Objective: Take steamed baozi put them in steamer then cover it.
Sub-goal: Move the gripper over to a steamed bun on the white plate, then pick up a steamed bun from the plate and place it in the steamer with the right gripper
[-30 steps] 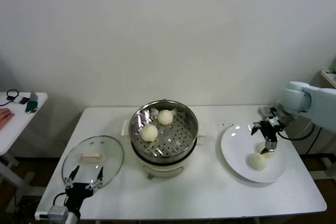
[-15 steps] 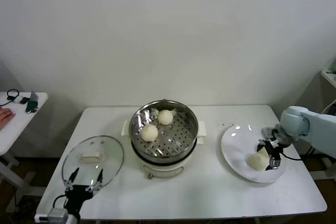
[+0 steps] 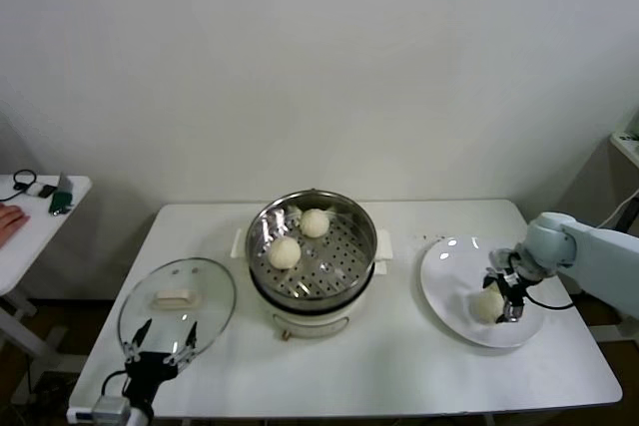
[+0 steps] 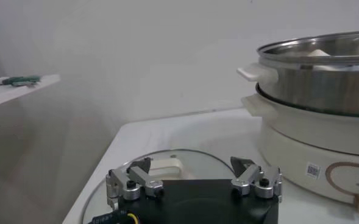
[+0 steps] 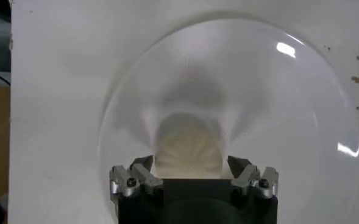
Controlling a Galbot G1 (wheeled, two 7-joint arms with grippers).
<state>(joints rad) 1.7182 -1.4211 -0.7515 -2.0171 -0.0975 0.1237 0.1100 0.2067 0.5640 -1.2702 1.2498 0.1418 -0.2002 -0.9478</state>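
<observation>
The right gripper (image 3: 502, 298) is down over the white plate (image 3: 449, 291) near the right edge of the counter (image 3: 399, 366), its fingers set apart on either side of one steamed baozi (image 3: 488, 304). From the wrist camera that bun (image 5: 188, 151) sits between the two fingertips (image 5: 141, 171), which stand open around it rather than pressed into it; whether they touch its sides is hard to tell. Only this one bun shows clearly on the plate; anything behind the gripper is hidden.

In the middle of the counter stands the steamer (image 3: 312, 251), a shiny steel pot on a white base, uncovered. Two baozi lie on its perforated tray: one toward the back (image 3: 316, 222) and one toward the left front (image 3: 285, 252), apart from each other.

The cover (image 3: 177, 301), a glass lid with a cream handle, lies flat near the front left corner of the counter, well apart from the steamer. The left gripper (image 3: 158, 338) hangs at the front edge just by the lid's near rim, its fingers spread open with nothing between them. In the left wrist view the lid (image 4: 167, 167) lies beyond the open fingers (image 4: 136, 182), with the steamer (image 4: 325, 79) rising farther off.

A small side table (image 3: 40, 209) with a few items stands off to the left.
</observation>
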